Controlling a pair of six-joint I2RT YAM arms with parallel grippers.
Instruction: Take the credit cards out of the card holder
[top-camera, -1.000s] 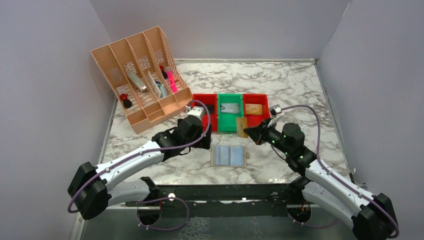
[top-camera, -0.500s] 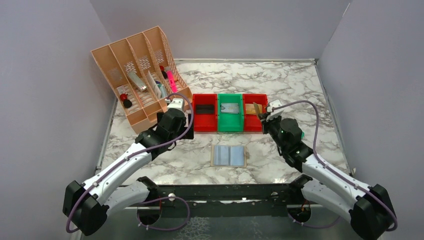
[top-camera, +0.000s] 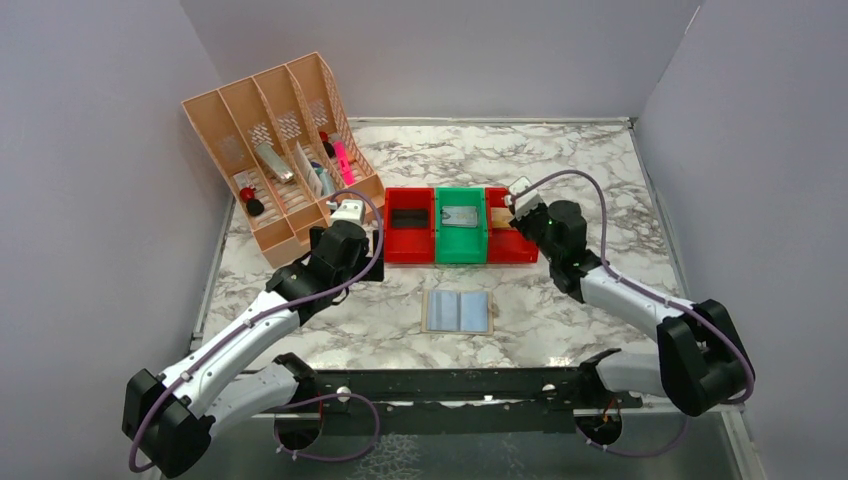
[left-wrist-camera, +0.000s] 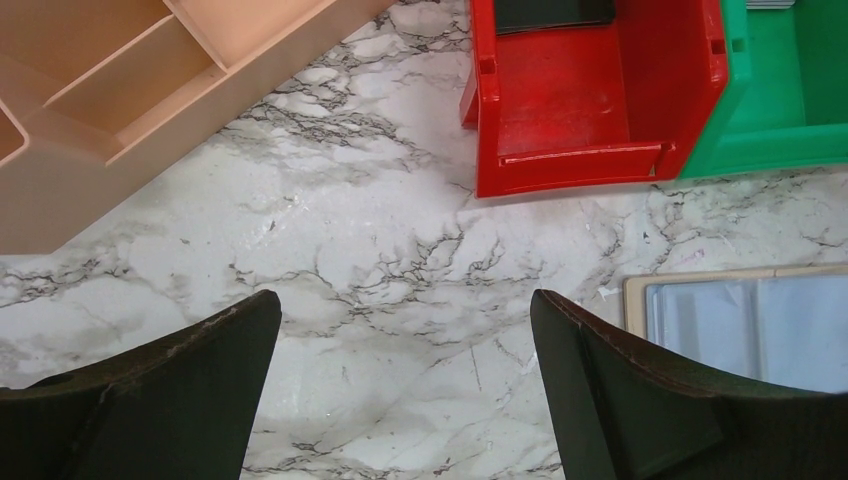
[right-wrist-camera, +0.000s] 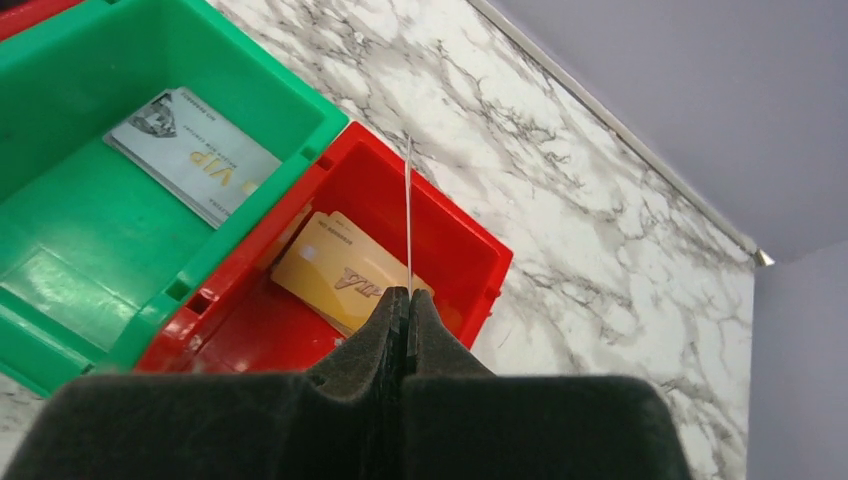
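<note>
Currently right gripper (right-wrist-camera: 404, 300) pinches card (right-wrist-camera: 409, 215) edge-on above right red bin (right-wrist-camera: 455, 235); left gripper (left-wrist-camera: 405, 315) spread wide beside card holder (left-wrist-camera: 740, 325).

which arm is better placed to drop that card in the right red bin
Right. The right gripper is shut on the card, edge-on above the right red bin where a gold card lies. The left gripper is open, empty, over the table by the other red bin.

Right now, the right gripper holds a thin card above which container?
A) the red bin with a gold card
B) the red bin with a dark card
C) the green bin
A: the right wrist view shows the right gripper pinching the thin card edge-on over the red bin where the gold card lies.
</note>
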